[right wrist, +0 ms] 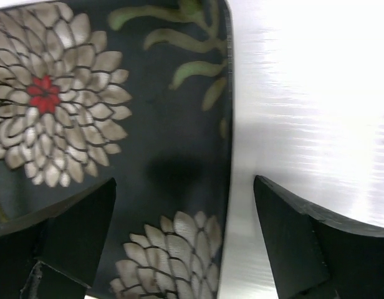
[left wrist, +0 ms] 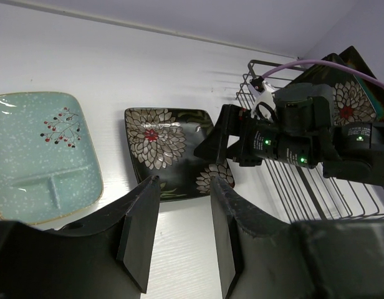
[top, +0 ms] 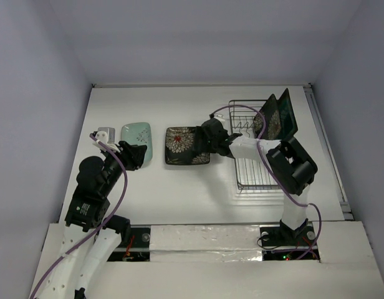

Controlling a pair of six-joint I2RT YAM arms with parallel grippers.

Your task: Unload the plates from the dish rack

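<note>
Right claw (right wrist: pixel 186 240) wide apart, clamped on nothing. One finger (right wrist: pixel 67 230) is over the black flower plate (right wrist: pixel 105 124), the other over bare white worktop (right wrist: pixel 316 93), so the plate's right-hand edge runs up between them. Can't tell from the wrist view whether either finger touches anything

Top view: same claw (top: pixel 207 142) at frame centre, over the right edge of that plate (top: pixel 182 146), which lies flat on the worktop (top: pixel 179 193). Just right of it is the dish rack (top: pixel 251 171), grey wire, right of centre. Two plates lean upright together at the rack's upper right corner: second flower plate (top: pixel 272 119) in front, teal-centred plate (top: pixel 290 111) behind

Left claw (left wrist: pixel 179 230) also apart, narrower gap, gripping nothing. It sits bottom centre of its own wrist view, aimed toward the flat flower plate (left wrist: pixel 167 146). Top view puts it (top: pixel 134 156) left of centre, overlapping the lower edge of the mint plate (top: pixel 139 134). Mint plate (left wrist: pixel 42 152) lies flat on the worktop, left of the flat flower plate, a strip of bare worktop between them
</note>
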